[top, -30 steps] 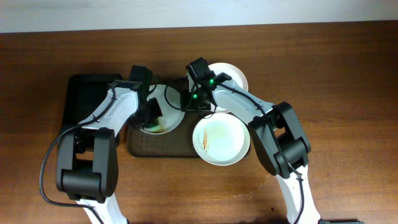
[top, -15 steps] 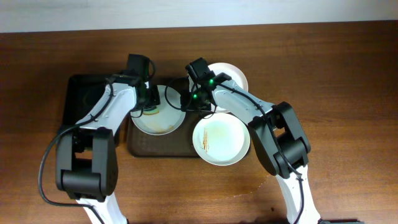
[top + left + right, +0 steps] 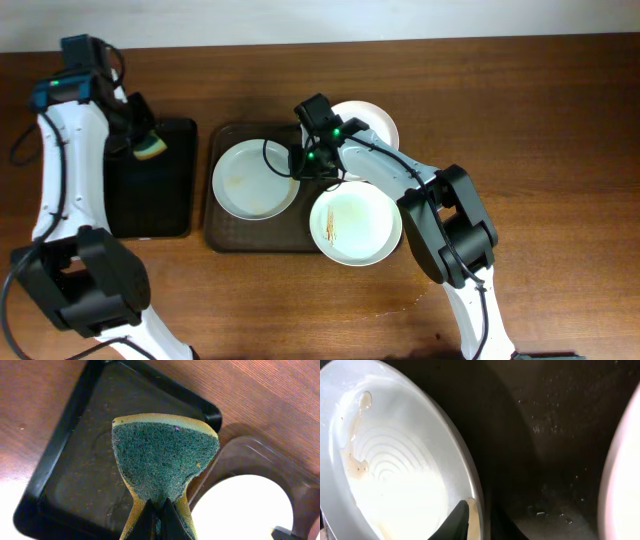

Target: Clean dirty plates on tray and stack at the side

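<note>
Left tool (image 3: 160, 512) is clamped tight and right tool (image 3: 479, 519) is still closing

My wooden desk (image 3: 520, 120) carries the brown tray (image 3: 225, 235) and, just beside it on the left, a black tray (image 3: 150, 200).

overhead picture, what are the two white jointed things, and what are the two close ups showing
They are two robot arms at a wooden table, seen from above. Each close-up comes from a camera on one wrist. The left gripper holds a green sponge over a black tray. The right gripper is closing on the rim of a smeared plate on the brown tray. A second plate, also smeared, lies at that tray's right front corner; a third plate shows partly at its back right.
</note>
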Robot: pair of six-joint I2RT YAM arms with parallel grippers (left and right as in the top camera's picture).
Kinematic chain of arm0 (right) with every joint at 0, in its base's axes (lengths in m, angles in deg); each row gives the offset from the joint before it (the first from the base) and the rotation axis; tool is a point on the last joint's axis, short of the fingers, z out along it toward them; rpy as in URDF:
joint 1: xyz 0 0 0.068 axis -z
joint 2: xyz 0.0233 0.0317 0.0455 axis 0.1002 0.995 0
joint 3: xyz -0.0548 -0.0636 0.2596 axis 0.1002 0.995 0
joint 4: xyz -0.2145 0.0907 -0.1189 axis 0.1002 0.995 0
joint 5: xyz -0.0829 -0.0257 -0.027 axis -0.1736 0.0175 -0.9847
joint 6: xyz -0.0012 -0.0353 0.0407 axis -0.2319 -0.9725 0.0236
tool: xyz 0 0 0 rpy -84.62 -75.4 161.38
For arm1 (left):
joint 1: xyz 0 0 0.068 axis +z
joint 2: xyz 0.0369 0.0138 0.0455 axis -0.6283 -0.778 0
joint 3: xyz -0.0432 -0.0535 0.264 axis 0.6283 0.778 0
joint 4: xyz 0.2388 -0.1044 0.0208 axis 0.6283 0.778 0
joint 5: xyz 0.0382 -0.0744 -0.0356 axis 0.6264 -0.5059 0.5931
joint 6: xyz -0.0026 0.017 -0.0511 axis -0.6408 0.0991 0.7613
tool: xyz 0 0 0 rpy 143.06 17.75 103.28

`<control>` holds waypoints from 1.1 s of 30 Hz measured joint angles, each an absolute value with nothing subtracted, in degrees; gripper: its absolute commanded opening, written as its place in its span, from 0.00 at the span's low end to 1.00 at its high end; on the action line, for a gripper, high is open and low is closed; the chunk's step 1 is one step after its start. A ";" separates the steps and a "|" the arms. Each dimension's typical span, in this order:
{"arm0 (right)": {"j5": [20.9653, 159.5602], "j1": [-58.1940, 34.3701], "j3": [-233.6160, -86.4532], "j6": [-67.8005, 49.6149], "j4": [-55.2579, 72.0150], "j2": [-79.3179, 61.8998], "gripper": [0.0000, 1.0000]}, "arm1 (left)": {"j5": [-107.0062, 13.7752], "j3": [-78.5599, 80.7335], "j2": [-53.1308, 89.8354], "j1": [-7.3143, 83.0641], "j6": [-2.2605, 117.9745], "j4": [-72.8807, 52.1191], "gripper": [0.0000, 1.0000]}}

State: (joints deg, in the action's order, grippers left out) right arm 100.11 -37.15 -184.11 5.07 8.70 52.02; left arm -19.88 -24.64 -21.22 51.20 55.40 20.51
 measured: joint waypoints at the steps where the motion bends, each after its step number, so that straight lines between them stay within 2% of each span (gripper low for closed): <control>1: 100.02 -37.21 -184.11 5.11 8.67 52.02 0.04 | -19.86 -24.64 -21.22 51.52 55.42 20.58 0.01; 6: 98.51 -37.74 -184.28 3.82 9.15 52.04 0.04 | -19.91 -24.64 -21.22 51.44 55.40 20.58 0.01; 10: 92.96 -38.02 -185.71 0.87 15.78 49.83 0.04 | -19.91 -24.64 -21.22 51.44 55.40 20.56 0.01; 17: 64.77 -43.90 -188.13 -3.78 18.95 34.12 0.04 | -20.58 -24.64 -21.22 51.44 55.42 20.58 0.01; 25: 28.20 -58.15 -188.22 -5.05 18.90 34.25 0.04 | -20.76 -24.64 -21.22 51.44 55.44 20.54 0.01; 33: 5.67 -62.35 -188.22 -5.27 17.42 34.25 0.04 | -20.76 -24.64 -21.22 51.44 55.44 20.56 0.01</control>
State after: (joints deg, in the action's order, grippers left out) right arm 5.67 -62.35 -188.22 -5.27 17.42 34.25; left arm -20.76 -24.64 -21.22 51.44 55.44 20.56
